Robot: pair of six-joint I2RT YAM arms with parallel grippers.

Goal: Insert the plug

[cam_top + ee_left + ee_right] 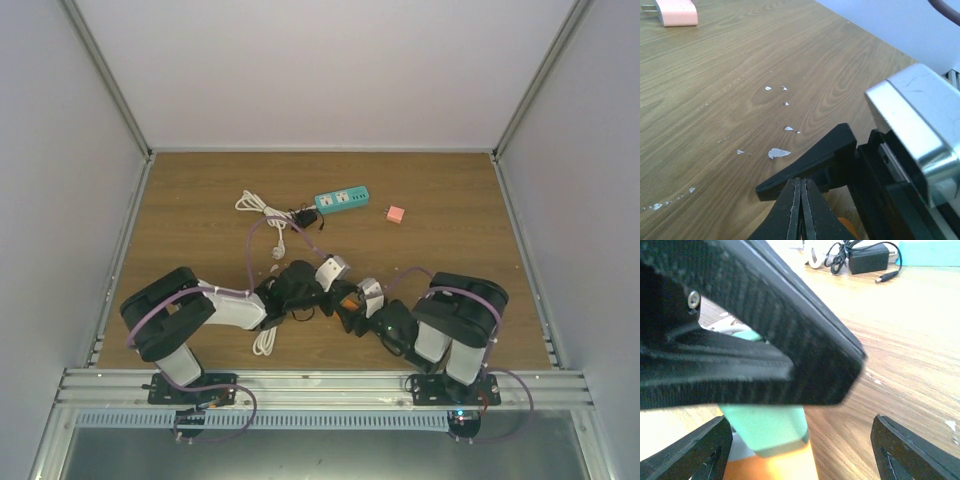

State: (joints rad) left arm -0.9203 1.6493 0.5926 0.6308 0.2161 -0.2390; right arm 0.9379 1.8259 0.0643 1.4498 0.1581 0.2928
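The pink plug lies on the table right of the teal power strip, apart from it; it also shows as the plug at the left wrist view's top left. Both grippers meet near the table's front centre, far from both. My left gripper is shut with nothing between its fingers. My right gripper stands open, its fingers wide apart. A black finger of the left gripper crosses just in front of it. Below that sits a blurred mint-green and orange piece.
A black adapter with its cord and a coiled white cable lie left of the power strip. More white cable lies by the left forearm. White walls enclose the wooden table on three sides.
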